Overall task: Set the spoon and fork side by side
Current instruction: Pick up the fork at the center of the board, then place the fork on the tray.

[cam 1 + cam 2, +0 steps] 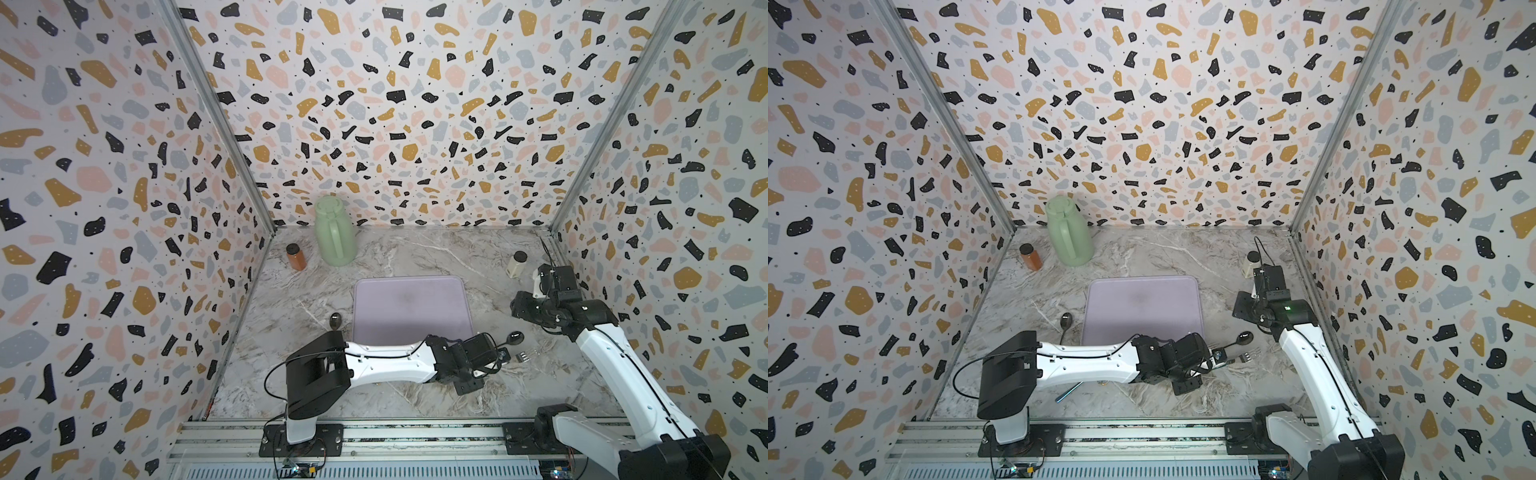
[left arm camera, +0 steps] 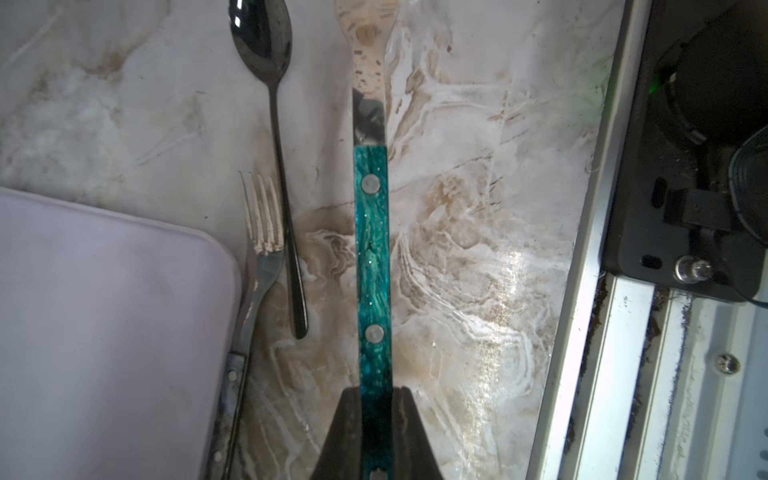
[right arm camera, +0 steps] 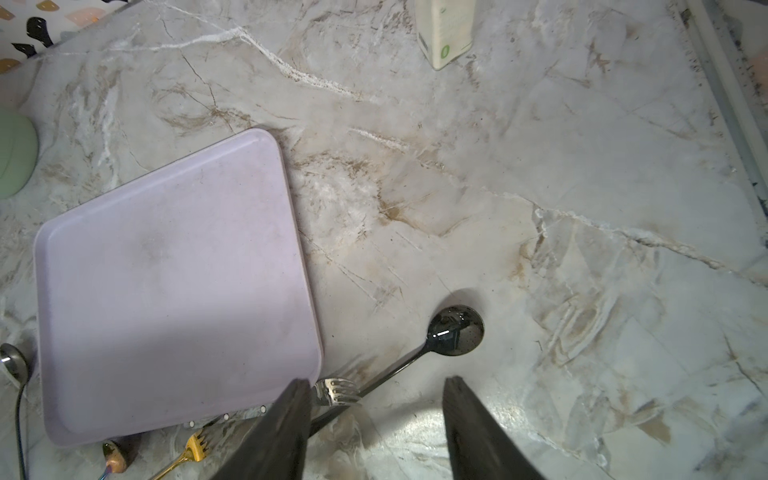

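Observation:
My left gripper (image 2: pixel 376 388) is shut on the end of a teal-handled fork (image 2: pixel 371 232). Its tines (image 1: pixel 527 355) point right, near the lilac tray's front right corner. A black spoon (image 2: pixel 262 37) lies close beside this fork, roughly parallel, with a strip of marble between them; both top views show its bowl (image 1: pixel 1244 337). A second, silver fork (image 2: pixel 262 220) lies against the spoon's other side, along the tray's edge. My right gripper (image 3: pixel 376 380) hangs open and empty, farther back on the right above bare marble.
The lilac tray (image 1: pixel 411 307) fills the middle of the table. Another spoon (image 1: pixel 335 320) lies left of it, and a gold fork (image 3: pixel 195 449) by its front edge. A green jug (image 1: pixel 334 232), a brown bottle (image 1: pixel 296 257) and a cream bottle (image 1: pixel 516 264) stand at the back.

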